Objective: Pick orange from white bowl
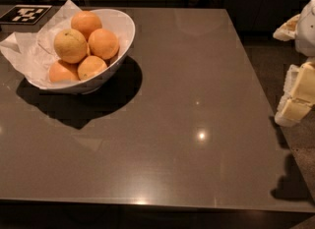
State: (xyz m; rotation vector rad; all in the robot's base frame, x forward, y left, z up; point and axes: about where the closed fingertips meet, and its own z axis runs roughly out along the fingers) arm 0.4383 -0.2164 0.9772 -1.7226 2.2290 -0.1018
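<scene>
The orange (70, 45) is the biggest, palest fruit, dull yellowish-orange, lying on top at the left of the pile in the white bowl (124, 29). The bowl stands at the table's far left and is lined with crumpled white paper (24, 51). Several smaller, deeper orange fruits (103, 43) lie around the orange. My gripper (295, 100) is at the right edge of the view, off the table's right side and far from the bowl.
The grey table (187, 125) spreads from the bowl to the right and front edges. A black-and-white marker tag (24, 14) lies at the far left corner. The white arm (307, 26) rises at the right edge. Dark floor lies beyond the table's right edge.
</scene>
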